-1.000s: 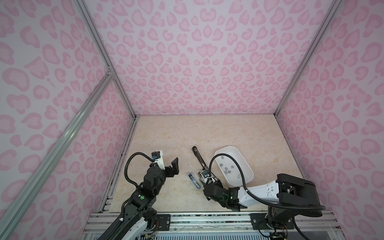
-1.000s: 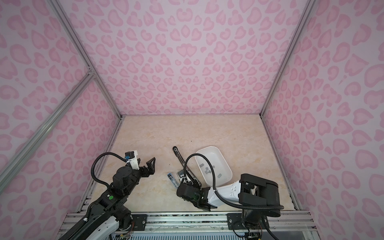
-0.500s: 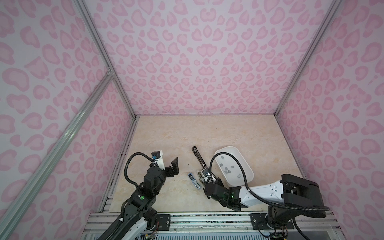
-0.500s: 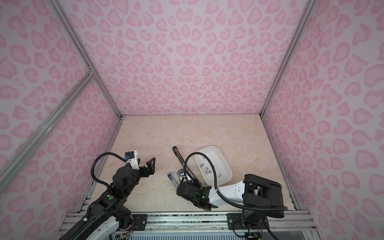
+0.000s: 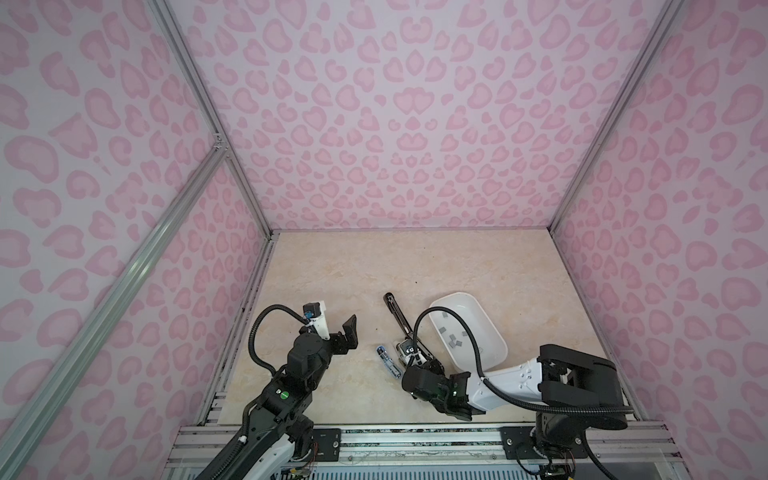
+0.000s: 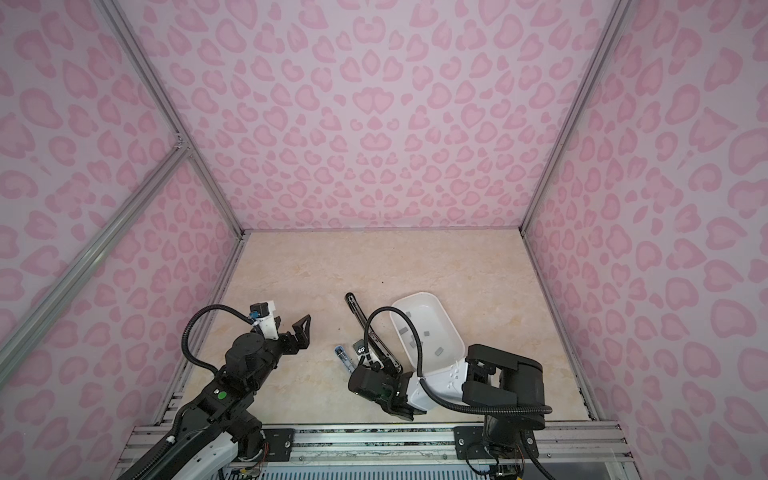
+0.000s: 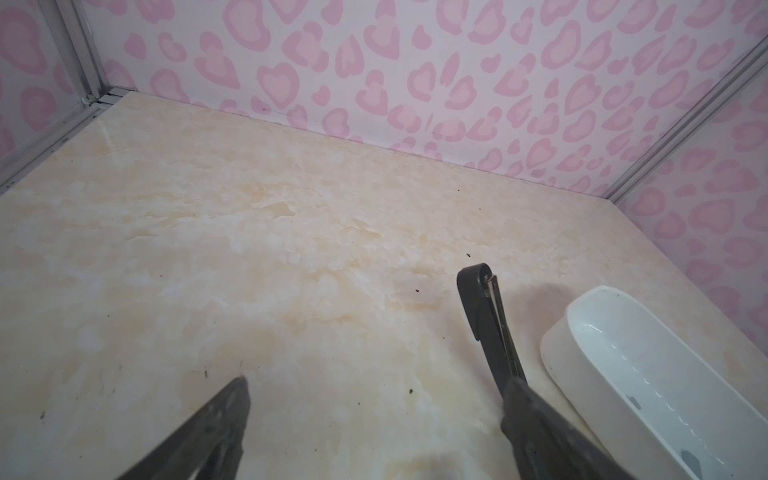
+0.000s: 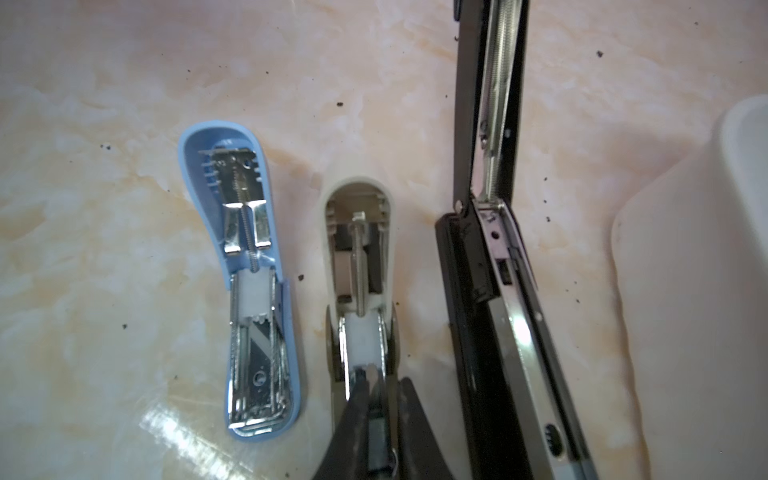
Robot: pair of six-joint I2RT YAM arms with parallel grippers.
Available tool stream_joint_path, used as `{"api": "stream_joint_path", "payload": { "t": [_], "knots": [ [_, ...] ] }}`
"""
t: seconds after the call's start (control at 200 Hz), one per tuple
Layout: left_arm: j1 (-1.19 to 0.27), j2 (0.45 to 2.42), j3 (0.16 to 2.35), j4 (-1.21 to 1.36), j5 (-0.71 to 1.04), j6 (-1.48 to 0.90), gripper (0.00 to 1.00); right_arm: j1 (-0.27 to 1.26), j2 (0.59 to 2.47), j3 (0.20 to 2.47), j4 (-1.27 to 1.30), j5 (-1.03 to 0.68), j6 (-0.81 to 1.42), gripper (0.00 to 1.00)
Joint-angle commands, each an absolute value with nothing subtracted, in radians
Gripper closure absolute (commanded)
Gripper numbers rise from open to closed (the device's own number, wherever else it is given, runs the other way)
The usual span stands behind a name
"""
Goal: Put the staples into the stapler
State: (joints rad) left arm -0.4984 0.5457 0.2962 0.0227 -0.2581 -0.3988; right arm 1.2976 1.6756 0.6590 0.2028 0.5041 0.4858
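Note:
Three staplers lie open side by side on the marble floor. They are a small blue one [image 8: 245, 291], a small white one [image 8: 359, 249] [image 5: 405, 347] and a long black one [image 8: 490, 291] [image 5: 399, 318]. My right gripper [image 8: 384, 378] [image 5: 417, 361] is low over the white stapler's channel. Its jaws are nearly together around a small grey block of staples [image 8: 379, 436], pressed against the stapler's rail. More staples [image 5: 453, 341] [image 6: 438, 351] lie loose in the white tray [image 5: 484, 324]. My left gripper [image 7: 378, 382] [image 5: 336, 332] hovers open and empty, left of the staplers.
The white tray [image 6: 419, 296] sits just right of the black stapler [image 6: 361, 318], partly under my right arm's cable. The blue stapler [image 6: 343, 356] lies closest to the left arm. Pink patterned walls with metal frame posts enclose the floor on three sides.
The right gripper's jaws have closed in and the arm has shifted slightly left over the white stapler. The left arm has not moved.

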Motion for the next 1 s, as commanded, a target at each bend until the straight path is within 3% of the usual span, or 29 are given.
{"api": "stream_joint_path", "payload": {
  "t": [0.0,0.295,0.595,0.84,0.995],
  "knots": [
    [-0.497,0.544,0.302,0.048,-0.258,-0.395,0.04,1.298,1.682,0.660,0.178,0.503,0.505,0.84],
    [-0.497,0.543,0.302,0.045,-0.260,-0.395,0.04,1.290,1.606,0.686,0.125,0.506,0.476,0.84],
    [-0.497,0.537,0.304,0.041,-0.256,-0.397,0.04,1.245,1.359,0.743,-0.085,0.569,0.407,0.78],
    [-0.497,0.541,0.300,0.043,-0.271,-0.400,0.03,0.924,1.240,0.770,-0.292,0.478,0.479,0.73],
    [-0.498,0.563,0.298,0.043,-0.270,-0.400,0.03,0.744,1.233,0.668,-0.191,0.260,0.490,0.73]
  ]
}}
